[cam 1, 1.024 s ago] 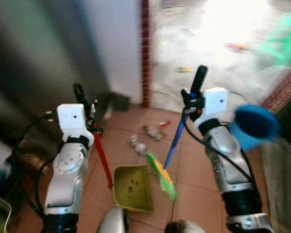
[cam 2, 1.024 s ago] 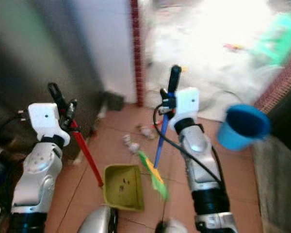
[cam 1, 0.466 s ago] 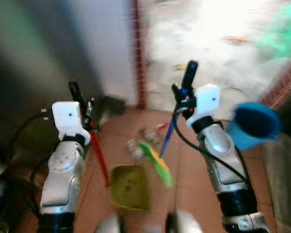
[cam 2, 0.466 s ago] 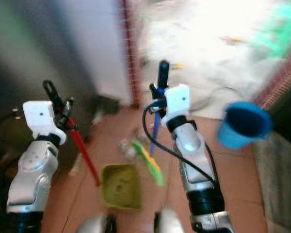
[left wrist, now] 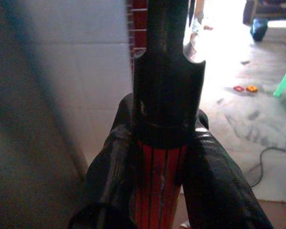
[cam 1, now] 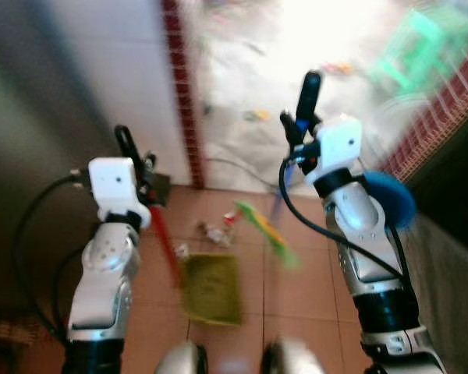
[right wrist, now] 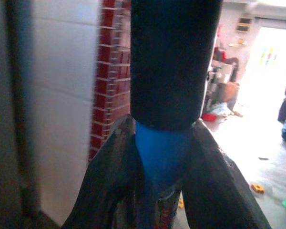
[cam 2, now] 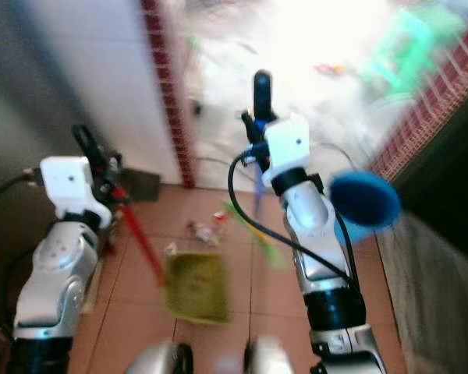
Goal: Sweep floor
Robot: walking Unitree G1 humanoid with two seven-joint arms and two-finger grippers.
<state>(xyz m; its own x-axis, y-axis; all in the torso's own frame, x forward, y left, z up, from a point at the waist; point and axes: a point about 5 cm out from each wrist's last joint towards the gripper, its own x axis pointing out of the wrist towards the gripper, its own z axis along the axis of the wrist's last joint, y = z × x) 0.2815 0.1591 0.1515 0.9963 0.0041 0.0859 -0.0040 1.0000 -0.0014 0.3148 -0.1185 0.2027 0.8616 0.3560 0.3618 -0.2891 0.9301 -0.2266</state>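
My left gripper (cam 1: pixel 140 178) is shut on the red handle (left wrist: pixel 157 191) of a yellow-green dustpan (cam 1: pixel 210 287) that rests on the terracotta floor tiles. My right gripper (cam 1: pixel 300 140) is shut on the blue handle (right wrist: pixel 159 157) of a broom, just below its black end grip. The broom's green and yellow bristles (cam 1: pixel 269 234) hang blurred above the tiles, right of the dustpan. Small scraps of litter (cam 1: pixel 214 232) lie on the tiles just beyond the dustpan.
A white wall with a red brick edge (cam 1: pixel 179 101) stands ahead on the left. A blue bucket (cam 1: pixel 390 199) sits behind my right arm. A bright grey floor with a green stool (cam 1: pixel 409 51) and a cable lies beyond. A dark low wall runs along the right.
The whole picture has shifted as the camera turned and moved. The broom's bristles have swung up and away from the dustpan. Both grippers keep their hold on the handles.
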